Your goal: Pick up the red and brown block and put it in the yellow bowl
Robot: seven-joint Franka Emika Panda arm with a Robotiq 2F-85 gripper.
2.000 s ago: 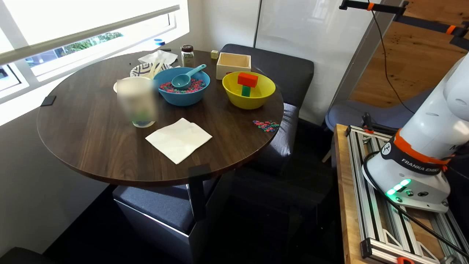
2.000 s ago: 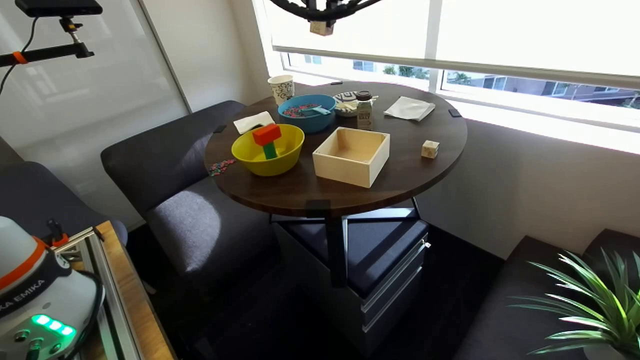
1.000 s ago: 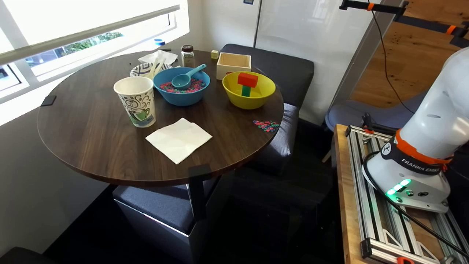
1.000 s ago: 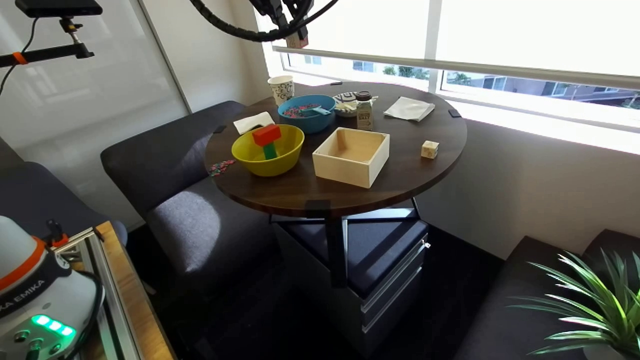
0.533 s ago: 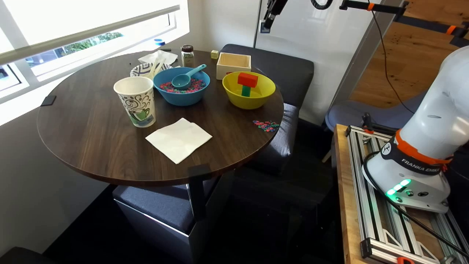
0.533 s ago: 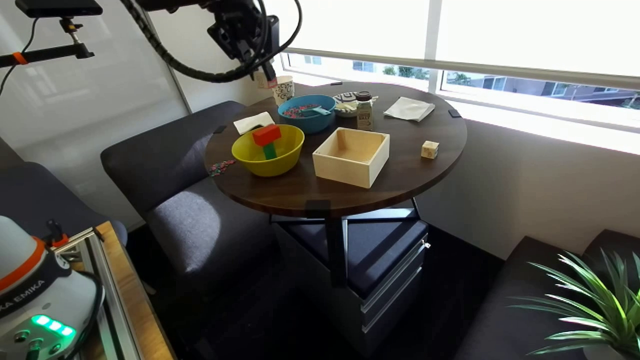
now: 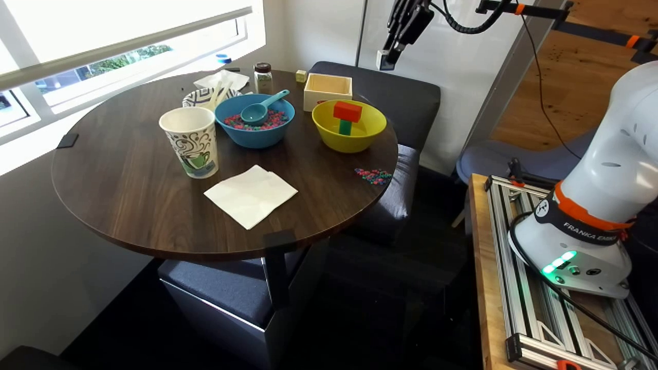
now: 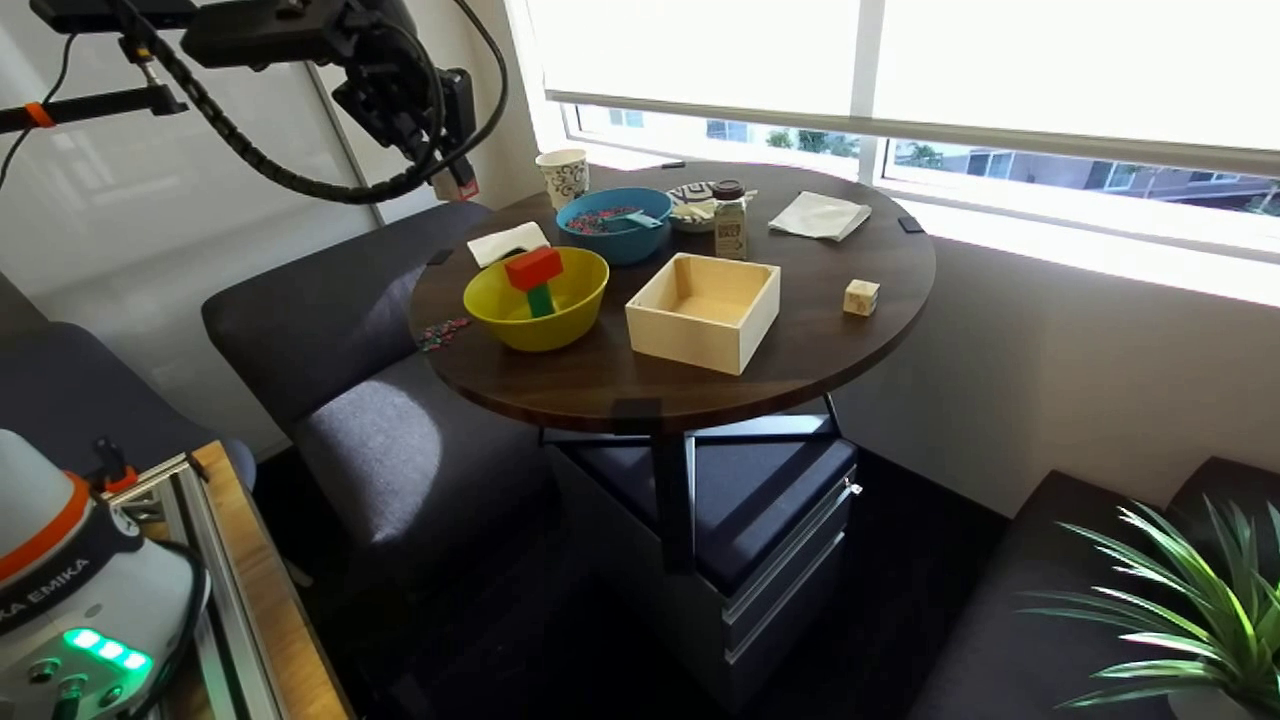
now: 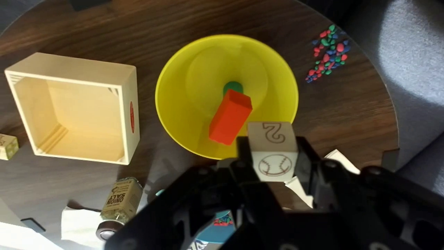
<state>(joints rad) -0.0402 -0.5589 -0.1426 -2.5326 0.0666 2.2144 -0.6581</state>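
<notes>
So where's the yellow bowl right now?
In the wrist view, the yellow bowl is upper centre, between the wooden box at left and the coloured bits at right.

In an exterior view, on table [image 8: 815, 265]: front bowl [image 8: 535, 335] left of box [image 8: 685, 338]; jar [image 8: 731, 228] behind box; cube [image 8: 860, 298] right of box.
</notes>
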